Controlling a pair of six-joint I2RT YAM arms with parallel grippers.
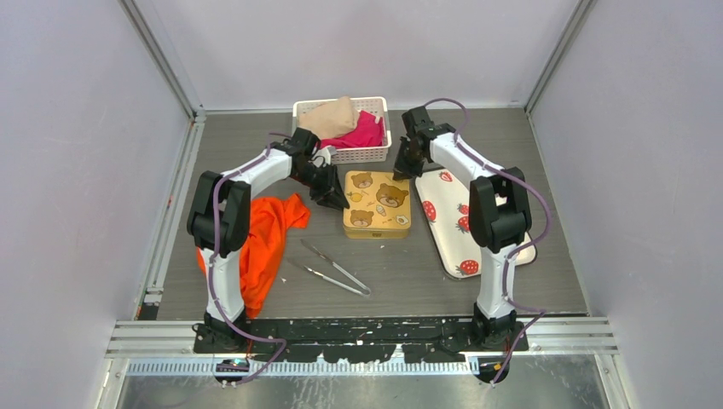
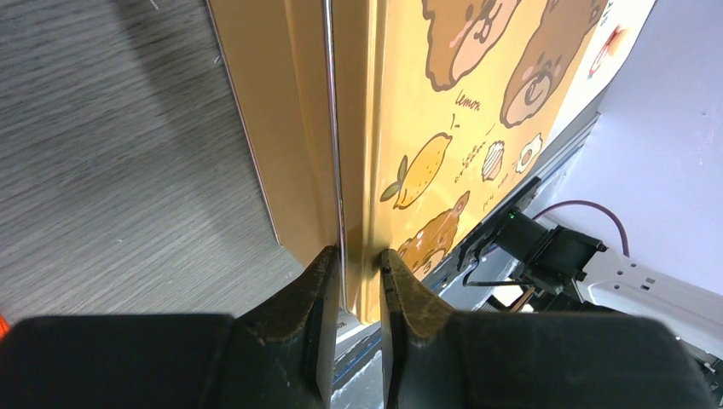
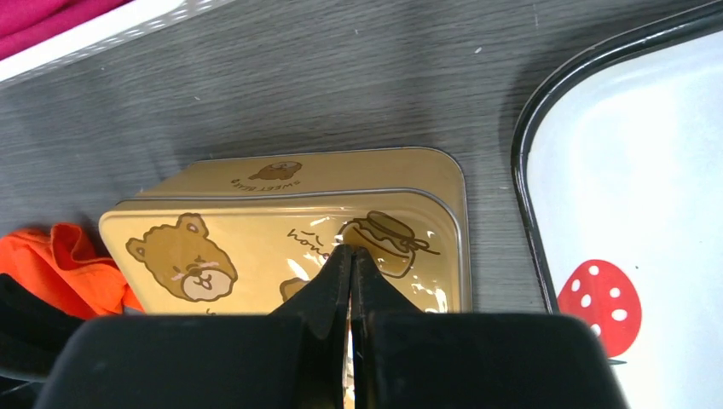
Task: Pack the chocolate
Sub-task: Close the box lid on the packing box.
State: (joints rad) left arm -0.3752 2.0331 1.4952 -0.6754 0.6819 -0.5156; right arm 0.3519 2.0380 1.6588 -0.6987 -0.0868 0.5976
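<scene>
Currently: left gripper [image 2: 358,257] clamped on the rim of the gold bear-print tin [image 1: 378,204]; right gripper [image 3: 351,252], fingers pressed together, tips at the tin's lid directly below; chocolate not visible, location cannot be told.

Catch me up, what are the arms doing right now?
Both arms are at the gold tin, which lies with its bear lid on. The left gripper pinches the tin's left edge between nearly closed fingers. The right gripper is shut, its tips over the lid's far right corner; whether they touch it cannot be told. No chocolate shows in any view, so whether it is already packed cannot be told. The strawberry tray sits just right of the tin.
</scene>
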